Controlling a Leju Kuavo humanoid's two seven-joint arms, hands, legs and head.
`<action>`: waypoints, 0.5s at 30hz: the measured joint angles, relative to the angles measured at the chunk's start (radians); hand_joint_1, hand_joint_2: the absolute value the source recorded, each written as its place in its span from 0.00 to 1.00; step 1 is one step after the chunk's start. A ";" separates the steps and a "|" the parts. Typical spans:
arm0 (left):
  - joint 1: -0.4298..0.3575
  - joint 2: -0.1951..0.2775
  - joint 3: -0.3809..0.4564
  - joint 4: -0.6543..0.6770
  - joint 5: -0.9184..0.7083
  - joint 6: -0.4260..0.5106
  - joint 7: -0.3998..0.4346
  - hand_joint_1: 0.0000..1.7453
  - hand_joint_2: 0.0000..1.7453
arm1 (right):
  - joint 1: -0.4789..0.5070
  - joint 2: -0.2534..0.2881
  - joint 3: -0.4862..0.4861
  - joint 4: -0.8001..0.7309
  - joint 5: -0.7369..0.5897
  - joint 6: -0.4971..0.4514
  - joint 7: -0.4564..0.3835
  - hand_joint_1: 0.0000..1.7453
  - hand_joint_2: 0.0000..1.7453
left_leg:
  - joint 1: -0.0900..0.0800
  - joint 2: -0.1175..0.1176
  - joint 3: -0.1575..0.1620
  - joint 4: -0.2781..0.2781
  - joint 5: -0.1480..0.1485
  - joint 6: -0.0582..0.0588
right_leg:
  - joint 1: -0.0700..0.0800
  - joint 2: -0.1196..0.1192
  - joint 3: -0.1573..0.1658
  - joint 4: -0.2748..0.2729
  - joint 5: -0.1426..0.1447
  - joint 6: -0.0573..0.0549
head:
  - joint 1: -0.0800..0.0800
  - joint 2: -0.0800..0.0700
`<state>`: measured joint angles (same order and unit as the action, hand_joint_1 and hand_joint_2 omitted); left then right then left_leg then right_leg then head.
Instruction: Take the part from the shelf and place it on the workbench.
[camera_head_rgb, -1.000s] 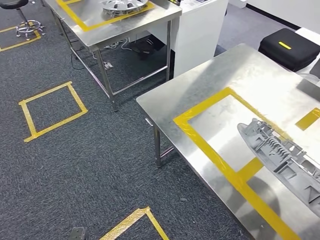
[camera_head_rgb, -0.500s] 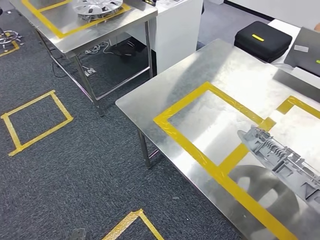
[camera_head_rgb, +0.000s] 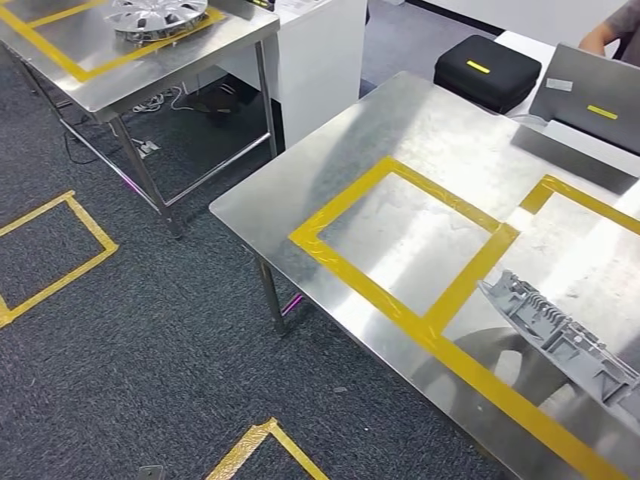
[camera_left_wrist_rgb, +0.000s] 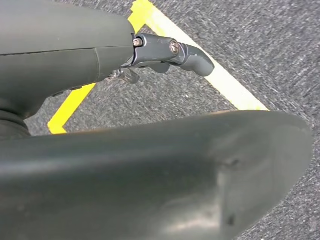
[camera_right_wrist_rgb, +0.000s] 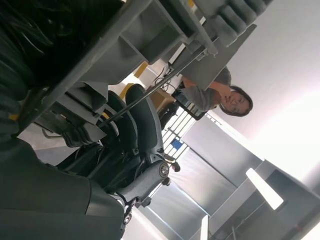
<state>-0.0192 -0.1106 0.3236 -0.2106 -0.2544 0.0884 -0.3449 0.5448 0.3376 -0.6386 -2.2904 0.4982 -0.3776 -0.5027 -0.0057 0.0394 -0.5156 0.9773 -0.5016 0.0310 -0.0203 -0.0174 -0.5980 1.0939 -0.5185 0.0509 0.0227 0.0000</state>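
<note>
Grey part (camera_head_rgb: 570, 345) runs off the head view's right edge, far end cut off. Tabletop (camera_head_rgb: 362, 130) also cropped at the right and bottom edges. Person at top right: only an arm (camera_head_rgb: 607, 35) in frame. Left robot hand (camera_left_wrist_rgb: 171, 52): thumb visible, other fingers hidden behind the grey cover, grip state unreadable. Right wrist view: part (camera_right_wrist_rgb: 151, 37) fills the foreground, right robot hand's fingers hidden.
</note>
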 joint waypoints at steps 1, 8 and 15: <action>0.000 0.001 0.001 0.000 0.000 0.000 0.000 0.00 0.00 | 0.000 0.000 0.000 0.000 0.000 0.000 0.000 1.00 1.00 | -0.001 0.004 0.000 0.006 -0.004 -0.006 | 0.001 -0.006 0.028 -0.049 0.012 -0.004 | 0.000 0.000; -0.004 0.007 0.007 0.000 -0.008 -0.002 -0.016 0.00 0.00 | 0.001 0.001 0.000 0.002 0.003 0.018 0.013 1.00 1.00 | 0.004 -0.011 -0.037 0.105 -0.071 -0.036 | 0.004 0.013 0.046 -0.081 0.019 -0.049 | -0.002 0.000; -0.001 0.010 0.013 0.000 -0.016 -0.005 -0.029 0.00 0.00 | -0.002 0.001 -0.001 0.011 0.005 0.065 0.025 1.00 1.00 | 0.002 -0.051 -0.059 0.154 -0.048 -0.016 | 0.014 0.058 0.047 -0.081 0.022 -0.058 | -0.003 0.000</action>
<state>-0.0201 -0.1009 0.3362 -0.2106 -0.2707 0.0830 -0.3743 0.5430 0.3387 -0.6397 -2.2793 0.5030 -0.3124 -0.4775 -0.0038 -0.0117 -0.5746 1.1315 -0.5494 0.0153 -0.0064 0.0401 -0.5513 1.0132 -0.4966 -0.0074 0.0198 0.0000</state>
